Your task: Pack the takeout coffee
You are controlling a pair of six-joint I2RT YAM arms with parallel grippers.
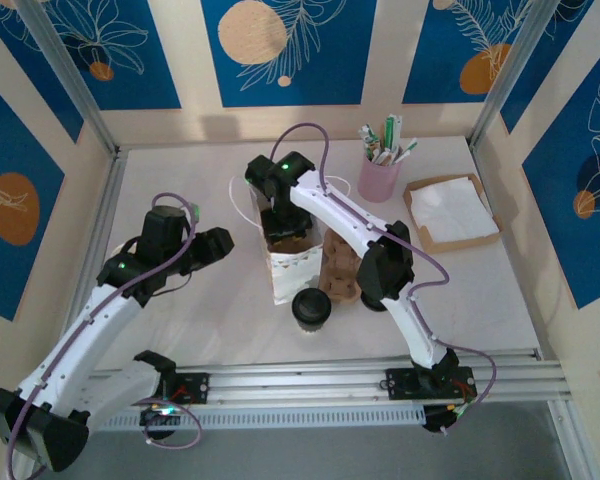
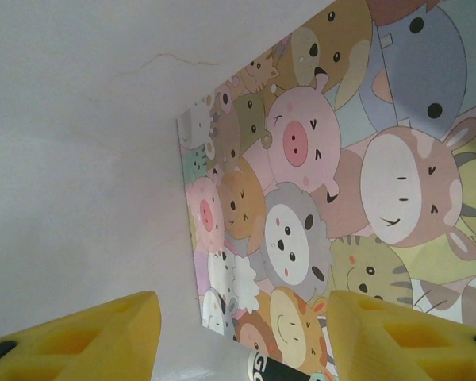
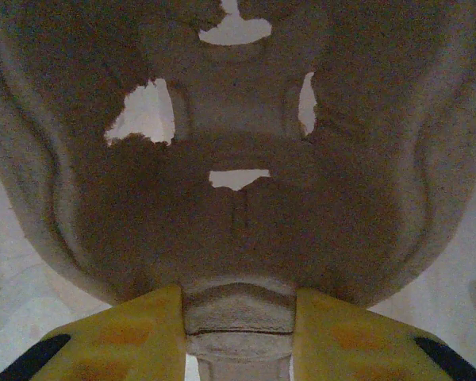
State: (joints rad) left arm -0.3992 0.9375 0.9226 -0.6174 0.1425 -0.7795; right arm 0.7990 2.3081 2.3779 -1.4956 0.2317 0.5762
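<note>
**Right gripper** (image 1: pixel 280 222): jaws drawn narrow and clamped on a tab of the brown pulp carrier (image 1: pixel 286 240), at the open mouth of the paper bag (image 1: pixel 286 282). In the wrist view both fingers (image 3: pixel 131 337) pinch the tab at the carrier's lower edge. The moulded body stands directly ahead of them, and pale surface shows through its cut-outs. More brown pulp lies just right of the bag, under the arm; I cannot tell whether it is the same piece.

**Takeout coffee** (image 1: pixel 312 307): upright on the table (image 1: pixel 195 170) with its lid on. It stands on the base side of the right gripper, just off the bag's near right corner, and is apart from both grippers.

**Left gripper** (image 1: pixel 220 246): jaws moderately wide, nothing between them. It points at the bag's left edge, with a strip of bare table between.

**Clearances**: there is open table to the left of and beyond the left gripper. The pink cup (image 1: pixel 379 178) and napkin tray (image 1: pixel 452 212) sit well to the far right of the right gripper.
</note>
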